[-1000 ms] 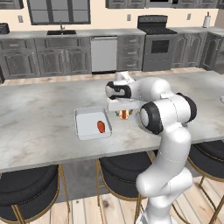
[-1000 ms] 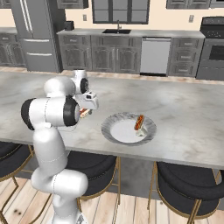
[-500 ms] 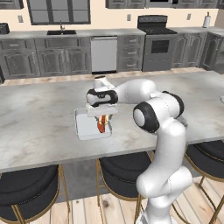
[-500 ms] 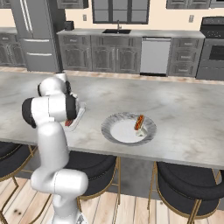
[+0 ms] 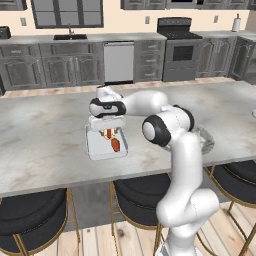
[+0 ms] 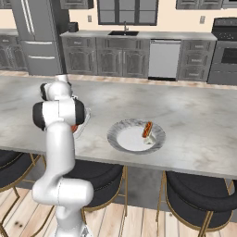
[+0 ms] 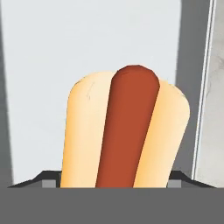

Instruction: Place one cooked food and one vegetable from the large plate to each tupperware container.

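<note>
Tupperware container (image 5: 95, 148), a pale shallow tray on the marble tabletop (image 5: 45, 135), lies directly beneath the fingers (image 5: 108, 133) of the white arm, which reaches across from the right in the left base view. Between those fingers sits a hot dog (image 7: 124, 131), its red sausage lying in a tan bun, held just above the tray's white floor in the hand view. Fingers are closed on the bun's two sides, set fairly wide by its bulk. A small reddish-orange vegetable (image 5: 115, 145) rests inside the same tray, just beside the fingers, to their right in the left base view. Well away from the fingers, the large plate (image 6: 121, 129) with its grey marbled rim carries a second hot dog (image 6: 147, 130) near its far edge.
</note>
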Available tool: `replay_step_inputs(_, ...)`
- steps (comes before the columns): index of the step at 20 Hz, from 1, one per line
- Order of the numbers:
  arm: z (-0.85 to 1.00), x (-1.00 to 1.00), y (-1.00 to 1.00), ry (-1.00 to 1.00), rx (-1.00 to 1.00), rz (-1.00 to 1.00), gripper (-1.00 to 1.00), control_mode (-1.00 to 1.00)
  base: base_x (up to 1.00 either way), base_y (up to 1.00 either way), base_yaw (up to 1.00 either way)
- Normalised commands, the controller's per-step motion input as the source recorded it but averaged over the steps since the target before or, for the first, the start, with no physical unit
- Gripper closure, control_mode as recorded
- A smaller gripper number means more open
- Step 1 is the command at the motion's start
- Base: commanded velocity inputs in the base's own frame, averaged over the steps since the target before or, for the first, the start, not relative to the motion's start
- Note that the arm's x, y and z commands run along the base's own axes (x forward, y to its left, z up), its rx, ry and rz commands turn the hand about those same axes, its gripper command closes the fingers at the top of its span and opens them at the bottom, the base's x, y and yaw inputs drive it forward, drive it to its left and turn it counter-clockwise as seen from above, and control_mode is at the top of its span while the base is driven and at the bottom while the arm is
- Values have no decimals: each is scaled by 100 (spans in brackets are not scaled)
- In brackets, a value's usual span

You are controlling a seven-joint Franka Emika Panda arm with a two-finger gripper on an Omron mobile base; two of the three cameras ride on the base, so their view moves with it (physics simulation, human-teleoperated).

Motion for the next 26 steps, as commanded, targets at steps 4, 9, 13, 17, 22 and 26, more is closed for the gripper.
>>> replay_step_inputs(4,-21,-6,30,-3,0,16,100,-100,0,0,0)
replay_step_inputs(9,-33,-25,16,0,0,12,100,-100,0,0,0)
replay_step_inputs(13,-22,-13,3,-3,0,7,100,-100,0,0,0)
replay_step_inputs(17,-5,8,17,-5,0,14,100,-100,0,0,0)
replay_step_inputs(22,-1,2,10,-1,0,3,-100,-100,0,0,0)
replay_step_inputs(26,0,0,1,0,0,0,-100,-100,0,0,0)
